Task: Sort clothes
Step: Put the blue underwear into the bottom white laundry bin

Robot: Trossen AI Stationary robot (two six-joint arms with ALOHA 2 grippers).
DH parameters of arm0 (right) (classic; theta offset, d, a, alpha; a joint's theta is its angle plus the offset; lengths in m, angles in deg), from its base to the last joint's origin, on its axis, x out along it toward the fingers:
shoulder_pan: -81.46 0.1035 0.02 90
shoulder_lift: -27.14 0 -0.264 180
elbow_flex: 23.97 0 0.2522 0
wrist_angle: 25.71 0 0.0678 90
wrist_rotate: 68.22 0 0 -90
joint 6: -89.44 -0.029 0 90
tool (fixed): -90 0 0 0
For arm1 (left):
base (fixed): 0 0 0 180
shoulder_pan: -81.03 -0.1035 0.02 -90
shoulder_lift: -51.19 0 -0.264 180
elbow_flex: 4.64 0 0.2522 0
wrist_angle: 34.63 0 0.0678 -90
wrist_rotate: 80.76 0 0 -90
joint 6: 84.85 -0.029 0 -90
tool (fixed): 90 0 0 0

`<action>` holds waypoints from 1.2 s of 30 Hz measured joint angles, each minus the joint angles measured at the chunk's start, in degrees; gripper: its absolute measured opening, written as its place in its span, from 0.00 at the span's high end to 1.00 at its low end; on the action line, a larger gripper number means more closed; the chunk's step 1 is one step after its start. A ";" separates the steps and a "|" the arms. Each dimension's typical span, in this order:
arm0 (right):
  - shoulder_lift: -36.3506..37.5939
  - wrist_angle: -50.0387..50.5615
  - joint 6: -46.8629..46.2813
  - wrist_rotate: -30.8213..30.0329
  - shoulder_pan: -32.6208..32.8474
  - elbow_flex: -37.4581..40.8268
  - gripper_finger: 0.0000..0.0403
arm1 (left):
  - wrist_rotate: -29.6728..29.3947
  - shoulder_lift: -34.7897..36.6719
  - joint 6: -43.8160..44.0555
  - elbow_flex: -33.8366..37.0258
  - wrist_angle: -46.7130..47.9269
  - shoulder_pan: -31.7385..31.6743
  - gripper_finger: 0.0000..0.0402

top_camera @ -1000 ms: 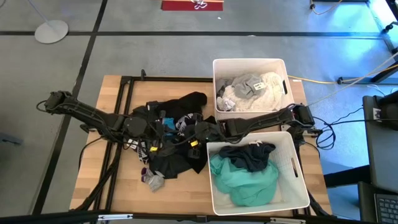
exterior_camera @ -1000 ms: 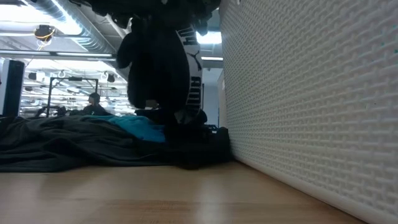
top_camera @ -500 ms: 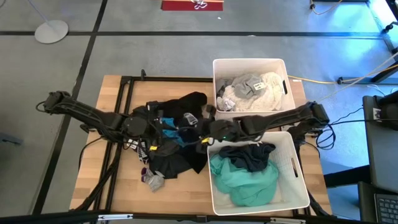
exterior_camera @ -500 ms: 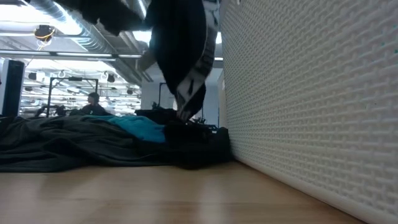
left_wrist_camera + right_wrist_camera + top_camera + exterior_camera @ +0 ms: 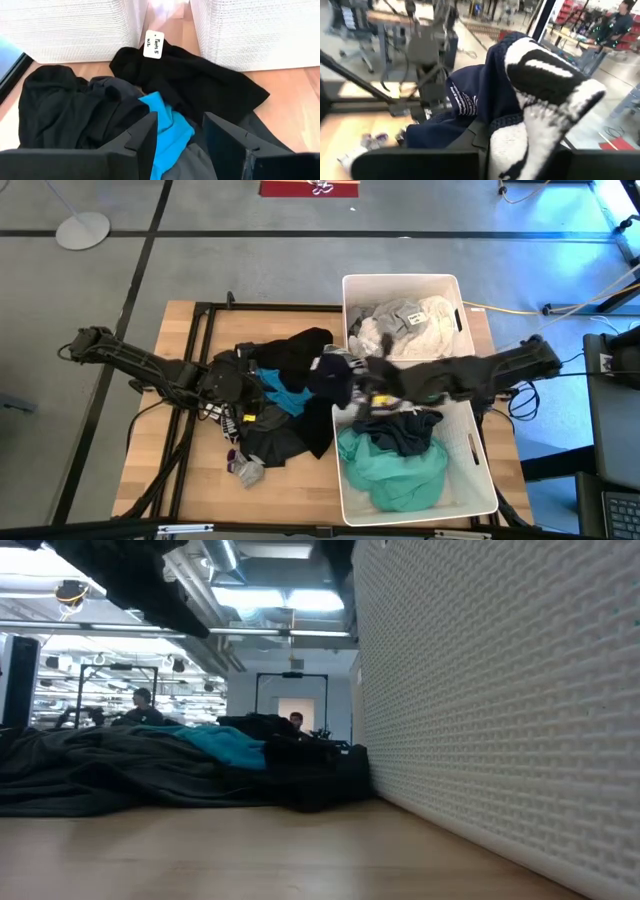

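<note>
A pile of dark clothes [image 5: 285, 415] lies on the table left of the two white bins, with a teal piece [image 5: 283, 392] in it. My left gripper [image 5: 243, 385] is open just above the pile's left side, its fingers on either side of the teal piece [image 5: 167, 125]. My right gripper [image 5: 352, 383] is shut on a navy and white garment [image 5: 333, 375], held up at the bins' left edges. A black garment with a white tag [image 5: 190, 80] lies on the table in front of the bins. My right gripper holds a bunched part of the navy and white garment [image 5: 520, 115] between its two fingers, in several layers. The cloth covers the fingers, so the exact place of contact is hidden. The garment is lifted clear of the pile and the table.
The far bin [image 5: 352, 290] holds white and light grey clothes. The near bin [image 5: 470, 470] holds teal and navy clothes. A grey sock [image 5: 246, 470] lies at the pile's near left. Bare wood shows along the table's left and near edges. People show in the room beyond.
My right gripper has risen and gone toward the table's right edge, to the bins, carrying the navy and white garment. The garment has been lifted clear of the pile, where it hung before, and has left the low view.
</note>
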 joint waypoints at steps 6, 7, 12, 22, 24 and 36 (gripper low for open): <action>6.63 4.59 -2.46 1.29 5.35 -0.02 0.91 | 0.00 -0.02 0.12 0.00 -0.68 0.00 0.63; 7.54 5.60 -3.64 2.22 6.39 0.00 0.91 | -0.02 -0.02 0.12 0.00 -0.84 0.02 0.63; 11.20 11.43 -10.82 4.67 12.24 -0.02 0.91 | -0.02 -0.02 -0.08 0.00 -0.83 0.00 0.63; 11.27 23.78 -30.38 10.82 19.94 1.82 0.91 | -0.79 -0.02 -0.65 0.00 -0.86 0.00 0.63; 10.79 25.08 -34.05 11.30 19.96 4.41 0.91 | -0.92 -0.02 -0.75 0.00 -0.88 0.00 0.63; 10.52 25.32 -61.77 9.89 19.75 26.99 0.91 | -1.55 -0.04 -0.28 0.00 -2.59 0.00 0.63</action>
